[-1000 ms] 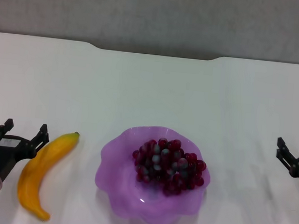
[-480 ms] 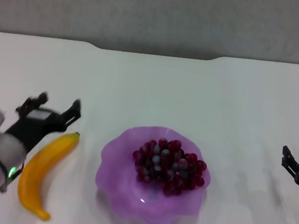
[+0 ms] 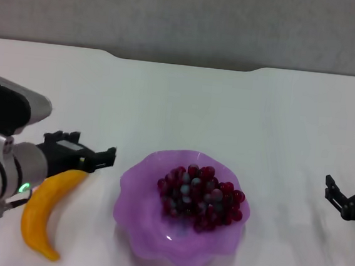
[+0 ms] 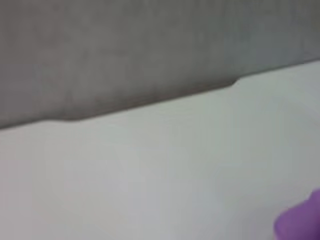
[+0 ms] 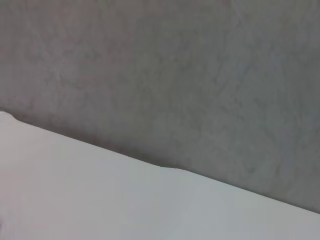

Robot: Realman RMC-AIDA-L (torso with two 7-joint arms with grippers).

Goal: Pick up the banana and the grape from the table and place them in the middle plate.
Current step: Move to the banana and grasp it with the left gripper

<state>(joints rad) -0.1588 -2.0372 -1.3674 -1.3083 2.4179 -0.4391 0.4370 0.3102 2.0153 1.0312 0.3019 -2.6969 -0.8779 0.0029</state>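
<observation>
Left end effector swung over banana stem.

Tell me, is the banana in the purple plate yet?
Not yet. The banana lies on the table beside the plate; only the grapes are inside.

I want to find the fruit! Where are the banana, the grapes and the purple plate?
banana (image 3: pixel 36 220), head view, middle of its yellow body.
grapes (image 3: pixel 199 197), head view, centre of the bunch.
purple plate (image 3: pixel 134 204), head view, bare inner wall.
</observation>
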